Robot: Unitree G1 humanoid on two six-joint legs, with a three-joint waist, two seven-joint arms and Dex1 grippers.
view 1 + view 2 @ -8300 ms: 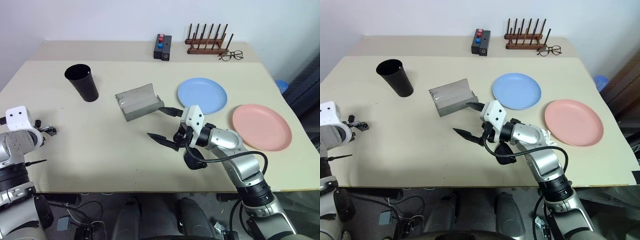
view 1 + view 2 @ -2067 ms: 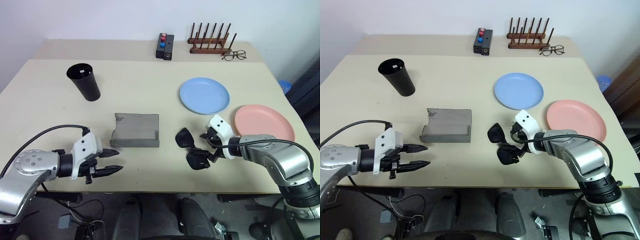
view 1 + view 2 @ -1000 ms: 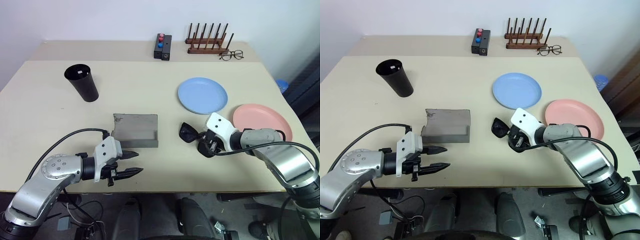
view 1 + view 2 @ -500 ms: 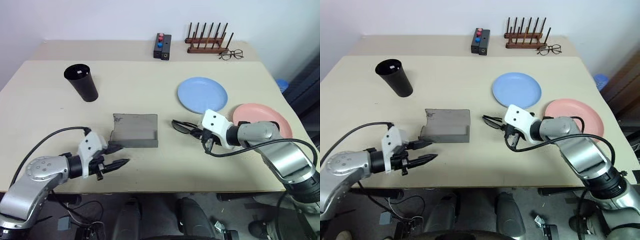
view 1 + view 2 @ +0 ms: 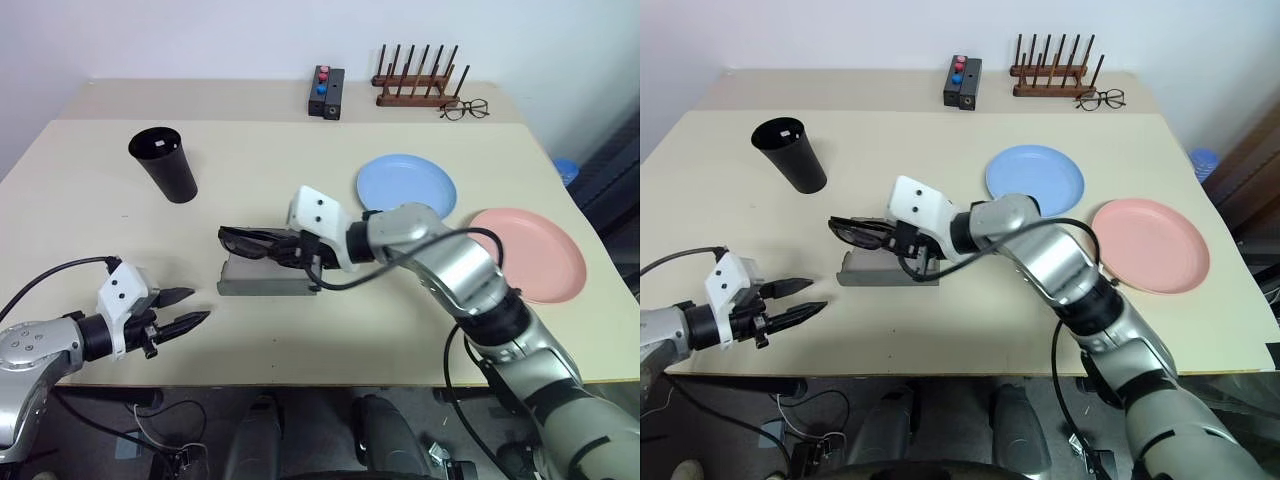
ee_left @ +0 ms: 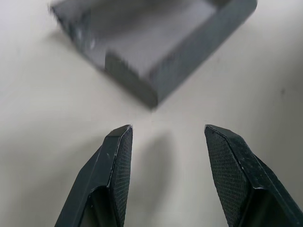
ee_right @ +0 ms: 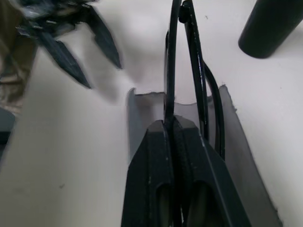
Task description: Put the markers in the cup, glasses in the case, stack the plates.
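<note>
My right gripper (image 5: 292, 250) is shut on the black sunglasses (image 5: 246, 241) and holds them just above the grey case (image 5: 262, 282), which lies open at the table's middle. In the right wrist view, the pads (image 7: 158, 142) pinch the glasses (image 7: 189, 71) by a thin part of the frame, over the case (image 7: 144, 111). My left gripper (image 5: 184, 308) hovers open near the front left edge, apart from the case (image 6: 156, 47). The black cup (image 5: 163, 164) stands at the far left. The blue plate (image 5: 407, 188) and pink plate (image 5: 527, 254) lie side by side on the right. The markers are out of view.
At the back edge stand a black box with red and blue buttons (image 5: 327, 92) and a wooden peg rack (image 5: 420, 82), with thin clear-lens spectacles (image 5: 462, 109) beside it. Bare tabletop (image 5: 90, 230) stretches between the cup and my left gripper.
My right gripper has lifted the sunglasses off the table and carried them left to above the case. My left gripper has drawn back to the left, away from the case.
</note>
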